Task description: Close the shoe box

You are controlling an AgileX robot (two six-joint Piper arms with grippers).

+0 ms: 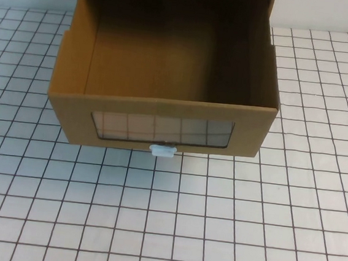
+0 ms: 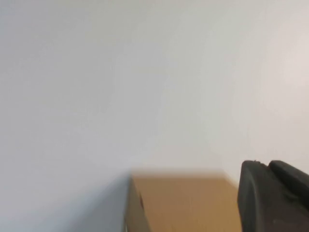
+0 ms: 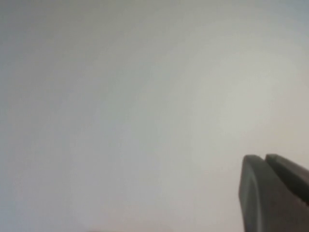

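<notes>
Start of task, no contact made. One shoe box sits at the far middle of the gridded surface, top open with the lid raised at the back, window and one white tab facing front. Left tool and right tool show only at their wrist views' edges; open or closed, cannot tell. Next move, likely: swing the lid forward and down.

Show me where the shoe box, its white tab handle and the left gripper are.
shoe box (image 1: 164, 108): high view, front wall's upper edge.
white tab handle (image 1: 163, 151): high view, tab's middle.
left gripper (image 2: 273, 198): left wrist view, dark finger at frame corner.
</notes>
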